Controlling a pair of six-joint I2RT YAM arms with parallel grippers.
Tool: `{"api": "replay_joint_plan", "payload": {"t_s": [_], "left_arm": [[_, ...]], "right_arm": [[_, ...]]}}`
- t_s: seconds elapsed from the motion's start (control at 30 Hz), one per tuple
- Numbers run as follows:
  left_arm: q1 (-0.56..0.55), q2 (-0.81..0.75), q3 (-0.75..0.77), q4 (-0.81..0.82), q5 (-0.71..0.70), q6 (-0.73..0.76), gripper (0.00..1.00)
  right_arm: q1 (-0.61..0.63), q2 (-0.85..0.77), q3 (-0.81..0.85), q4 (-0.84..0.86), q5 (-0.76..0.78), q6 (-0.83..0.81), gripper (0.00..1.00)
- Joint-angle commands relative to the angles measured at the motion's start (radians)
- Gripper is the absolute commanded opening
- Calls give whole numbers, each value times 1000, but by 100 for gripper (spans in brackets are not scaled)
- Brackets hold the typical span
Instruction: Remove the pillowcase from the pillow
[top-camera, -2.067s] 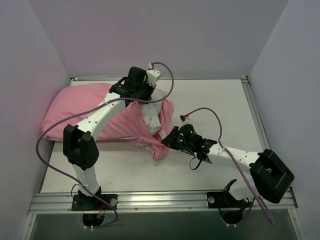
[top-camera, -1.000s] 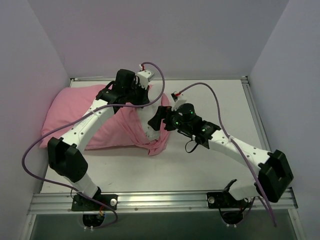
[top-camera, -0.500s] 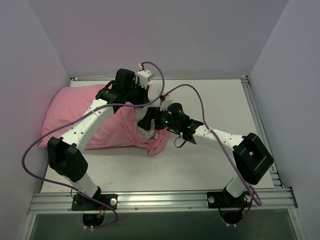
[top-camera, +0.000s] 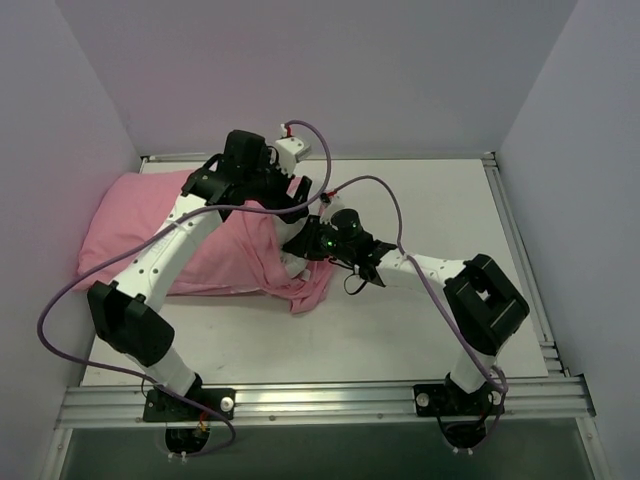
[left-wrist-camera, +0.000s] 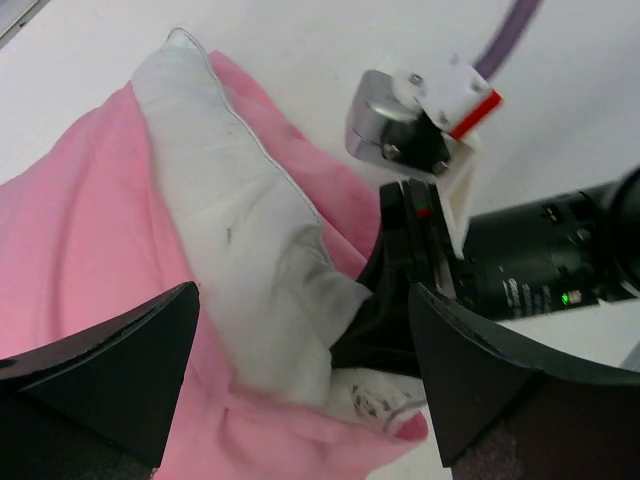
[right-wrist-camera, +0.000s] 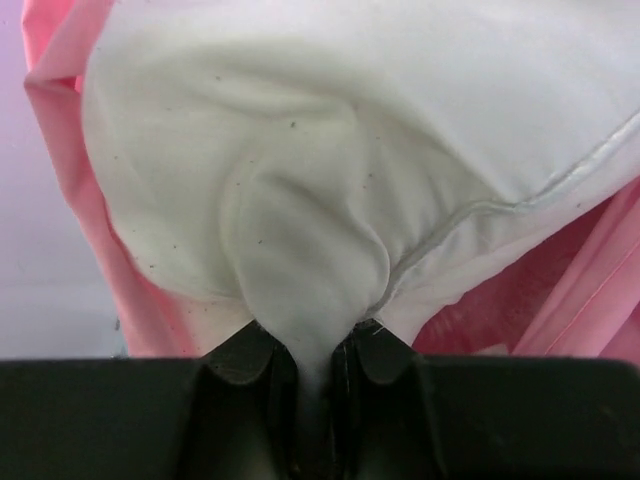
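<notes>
The pink pillowcase (top-camera: 150, 235) lies at the table's left with the pillow inside it. At its open right end a white corner of the pillow (top-camera: 291, 263) pokes out. My right gripper (top-camera: 301, 245) is shut on a pinched fold of the white pillow (right-wrist-camera: 330, 150), with the pink pillowcase (right-wrist-camera: 60, 130) rim around it. My left gripper (top-camera: 283, 203) hovers over the same opening. Its fingers (left-wrist-camera: 110, 370) stand wide apart and open above the pillow (left-wrist-camera: 250, 250) and the pillowcase (left-wrist-camera: 80, 230), holding nothing. The right gripper (left-wrist-camera: 395, 300) shows between them.
The white table (top-camera: 420, 200) is boxed in by grey walls on three sides. A metal rail (top-camera: 320, 400) with both arm bases runs along the near edge. Purple cables (top-camera: 375, 190) loop over the arms.
My left gripper has opened and let go of the white pillow. My right gripper moved left into the opening and shut on the pillow's corner.
</notes>
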Motion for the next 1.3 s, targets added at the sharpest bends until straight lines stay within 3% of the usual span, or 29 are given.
{"api": "replay_joint_plan", "payload": {"t_s": [0.0, 0.17, 0.23, 0.5, 0.7, 0.9, 0.97, 1.0, 1.03, 1.13, 1.17, 1.2, 1.27], "left_arm": [[22, -121, 18, -115, 78, 78, 94], [39, -222, -112, -236, -58, 214, 94], [40, -285, -219, -232, -97, 236, 94], [45, -471, -393, -198, -141, 272, 94], [-43, -458, -522, -45, -337, 289, 94], [-78, -382, -595, 81, -342, 214, 95], [-72, -384, -614, 128, -341, 194, 100], [-66, -385, -620, 141, -339, 191, 90], [-58, -387, -626, 165, -341, 188, 68], [-29, -379, -643, 190, -315, 211, 38], [-12, -370, -649, 188, -302, 225, 10], [3, -368, -655, 185, -270, 228, 2], [43, -379, -683, 170, -232, 236, 2]], "right_arm": [[13, -44, -9, 160, 16, 107, 0], [19, -87, -17, 220, 56, 201, 0], [19, -107, -11, 237, 77, 238, 0], [21, -126, 38, 233, 141, 291, 0], [24, -112, 37, 262, 180, 348, 0], [39, -136, 51, 211, 237, 334, 0], [41, -136, 52, 197, 241, 333, 0], [41, -138, 51, 194, 240, 328, 0], [42, -136, 49, 191, 241, 328, 0], [41, -141, 9, 233, 240, 345, 0], [41, -143, -6, 257, 240, 359, 0], [38, -153, -17, 262, 243, 366, 0], [27, -169, -40, 245, 247, 357, 0]]}}
